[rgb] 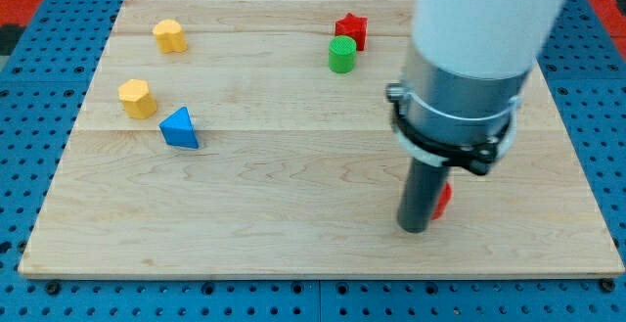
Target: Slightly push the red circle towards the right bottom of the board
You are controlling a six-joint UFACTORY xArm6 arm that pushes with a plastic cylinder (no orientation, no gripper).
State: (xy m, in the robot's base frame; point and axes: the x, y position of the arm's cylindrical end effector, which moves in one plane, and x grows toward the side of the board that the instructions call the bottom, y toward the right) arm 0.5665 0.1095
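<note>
The red circle (443, 201) lies low on the view's right of the wooden board (293, 214), mostly hidden behind my dark rod; only a red sliver shows at the rod's right side. My tip (413, 229) rests on the board, touching or almost touching the red circle's left side. The arm's large grey and white body rises above it and covers the board's upper right.
A red star (351, 30) and a green cylinder (341, 55) stand at the top middle. Two yellow blocks (169, 35) (137, 98) and a blue triangle (180, 128) lie at the view's left. A blue pegboard (597, 116) surrounds the board.
</note>
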